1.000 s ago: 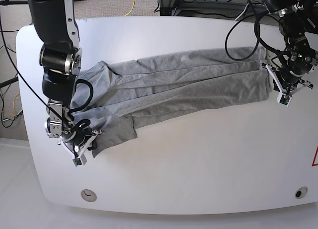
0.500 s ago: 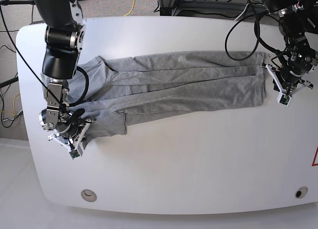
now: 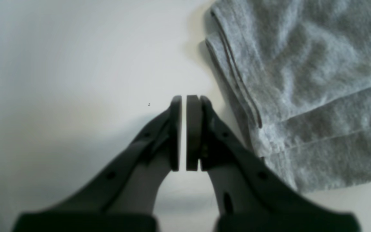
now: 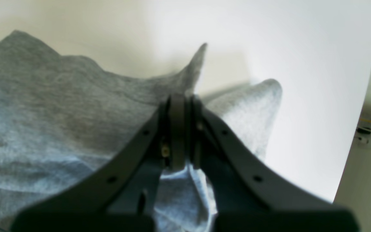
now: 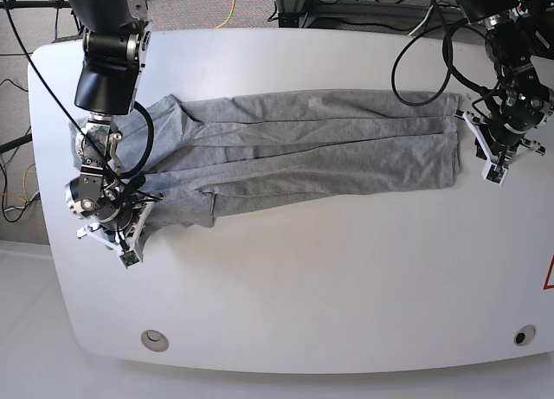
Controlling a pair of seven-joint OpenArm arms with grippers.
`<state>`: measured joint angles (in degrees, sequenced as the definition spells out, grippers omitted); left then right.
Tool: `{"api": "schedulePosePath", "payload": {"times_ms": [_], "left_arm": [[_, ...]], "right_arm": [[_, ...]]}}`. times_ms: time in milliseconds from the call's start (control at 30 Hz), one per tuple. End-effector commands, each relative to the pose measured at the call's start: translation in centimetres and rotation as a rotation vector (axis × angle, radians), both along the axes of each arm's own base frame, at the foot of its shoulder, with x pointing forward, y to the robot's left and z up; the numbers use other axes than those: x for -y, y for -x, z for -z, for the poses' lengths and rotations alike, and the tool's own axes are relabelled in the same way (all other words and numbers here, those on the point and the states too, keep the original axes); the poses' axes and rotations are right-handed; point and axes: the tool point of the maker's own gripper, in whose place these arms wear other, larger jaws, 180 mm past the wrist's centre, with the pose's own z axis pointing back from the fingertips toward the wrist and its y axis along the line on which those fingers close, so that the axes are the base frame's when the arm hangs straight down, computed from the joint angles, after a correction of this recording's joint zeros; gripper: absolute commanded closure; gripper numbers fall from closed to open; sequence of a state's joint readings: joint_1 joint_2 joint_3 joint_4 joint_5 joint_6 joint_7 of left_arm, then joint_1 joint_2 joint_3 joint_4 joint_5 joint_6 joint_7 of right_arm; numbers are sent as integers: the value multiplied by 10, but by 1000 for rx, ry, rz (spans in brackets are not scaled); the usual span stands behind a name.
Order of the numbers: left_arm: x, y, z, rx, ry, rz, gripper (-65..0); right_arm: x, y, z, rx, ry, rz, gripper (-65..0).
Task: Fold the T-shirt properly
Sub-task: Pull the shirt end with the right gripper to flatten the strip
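The grey T-shirt lies as a long narrow band across the white table. In the base view my right gripper is at the band's left end, shut on a pinch of cloth. The right wrist view shows the T-shirt bunched up around the closed right gripper, with a peak of cloth rising past the tips. My left gripper rests just off the band's right end. In the left wrist view the left gripper is shut with nothing in it, and the T-shirt hem lies just to its right.
Cables and frame legs lie beyond the table's far edge. Two round marks sit near the front edge, and a red line shows at the right edge.
My right gripper has pulled the T-shirt's left end to the left and towards the back, drawing the loose lower flap into line with the band. The left arm has stayed put.
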<state>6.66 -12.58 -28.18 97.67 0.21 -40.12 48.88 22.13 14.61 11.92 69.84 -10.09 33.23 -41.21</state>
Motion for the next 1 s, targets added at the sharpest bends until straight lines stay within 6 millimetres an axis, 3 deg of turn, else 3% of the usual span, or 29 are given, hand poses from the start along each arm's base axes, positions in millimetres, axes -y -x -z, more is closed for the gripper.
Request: {"api": "schedulePosePath", "payload": {"times_ms": [0,633,967], "left_arm": [[-3,-8,-12,38,-13,5,-17],[-3,-8,-12,37,-12,4,-17],[-3,-8,-12,37,-11,6,-17]], "right_arm": [[7,-8,-17,45,12,5,0],[7,25,-1,10,52,-5,0],[27,36,1,-54,104,25,0]]}}
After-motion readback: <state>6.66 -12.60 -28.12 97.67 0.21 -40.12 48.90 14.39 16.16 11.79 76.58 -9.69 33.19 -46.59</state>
